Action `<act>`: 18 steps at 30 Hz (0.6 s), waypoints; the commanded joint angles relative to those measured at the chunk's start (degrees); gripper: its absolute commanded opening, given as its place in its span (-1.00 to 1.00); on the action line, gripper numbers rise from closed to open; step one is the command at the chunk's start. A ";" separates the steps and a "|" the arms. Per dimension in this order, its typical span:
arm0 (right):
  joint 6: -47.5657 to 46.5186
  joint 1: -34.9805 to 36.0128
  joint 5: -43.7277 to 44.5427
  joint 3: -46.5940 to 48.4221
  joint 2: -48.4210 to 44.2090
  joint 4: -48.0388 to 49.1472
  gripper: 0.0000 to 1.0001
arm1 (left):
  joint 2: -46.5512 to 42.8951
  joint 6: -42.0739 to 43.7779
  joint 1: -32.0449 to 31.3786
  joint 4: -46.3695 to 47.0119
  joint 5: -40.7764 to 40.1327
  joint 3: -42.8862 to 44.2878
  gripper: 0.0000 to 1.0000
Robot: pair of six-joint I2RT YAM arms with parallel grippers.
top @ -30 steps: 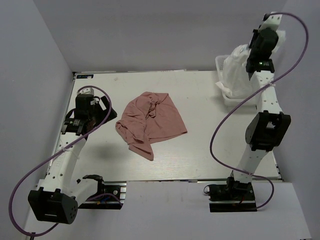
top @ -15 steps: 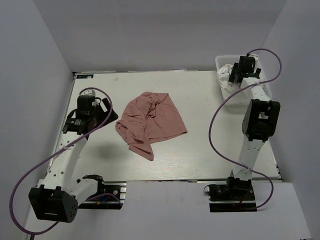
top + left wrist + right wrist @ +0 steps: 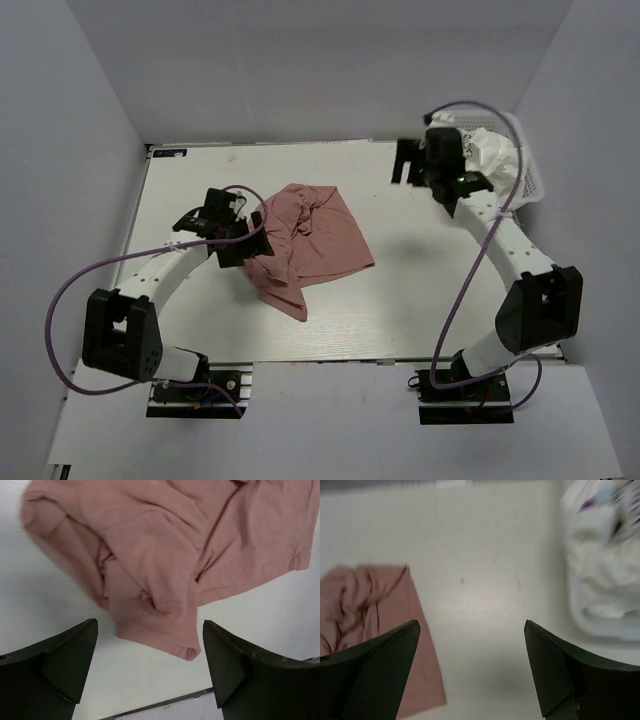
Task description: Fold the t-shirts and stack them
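1. The surface [image 3: 400, 300] is a pale board with a faint wood grain, mostly bare toward its near and right edges.
2. A dusty pink t-shirt [image 3: 305, 245] lies crumpled directly on it, left of the middle. Its folds bunch up on the left-edge side, and one end trails toward the near edge.
3. A white mesh basket [image 3: 533, 188] sits at the far right corner, well apart from the pink shirt. It holds what look like heaped white t-shirts [image 3: 495, 150], though that view is blurred.

Top camera overhead, whole table [image 3: 430, 290]; both wrist cameras close, downward; all share pink t-shirt [image 3: 320, 240].
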 commanded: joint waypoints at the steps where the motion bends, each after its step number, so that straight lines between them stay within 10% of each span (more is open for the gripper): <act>1: 4.76 3.48 -3.47 -9.61 3.02 -2.90 0.81 | 3.74 0.76 -4.40 0.54 -3.97 5.16 0.85; 15: 8.64 13.52 -8.75 -16.23 10.58 0.88 0.81 | 17.12 -0.91 -13.81 -1.83 -13.48 8.60 0.47; 18: 9.25 14.84 -8.84 -17.02 11.46 1.67 0.81 | 18.44 -1.44 -14.43 -2.63 -14.99 9.75 0.07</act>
